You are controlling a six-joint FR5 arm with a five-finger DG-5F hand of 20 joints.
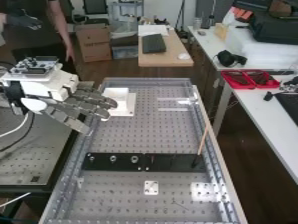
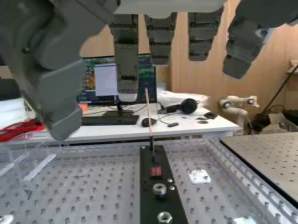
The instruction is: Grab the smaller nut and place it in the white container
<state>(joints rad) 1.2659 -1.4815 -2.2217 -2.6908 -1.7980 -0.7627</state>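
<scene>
The hand (image 1: 83,104) is at the bench's left edge in the high view, its fingers straight and holding nothing. Its fingertips overlap the near left side of the white container (image 1: 120,96) in that view; whether they touch cannot be told. The smaller nut (image 1: 91,158) stands on the flat black bar (image 1: 174,162), nearer the bench's front than the hand. Straight fingers of the hand (image 2: 125,52) hang in the wrist view, well above the same black bar (image 2: 151,205).
Beside the smaller nut stand the larger nut (image 1: 113,158) and the bearing (image 1: 134,159). A thin stick (image 1: 202,141) rises from the bar's right end. A white plate (image 1: 151,187) lies in front of the bar. Metal rails (image 1: 216,165) edge the bench.
</scene>
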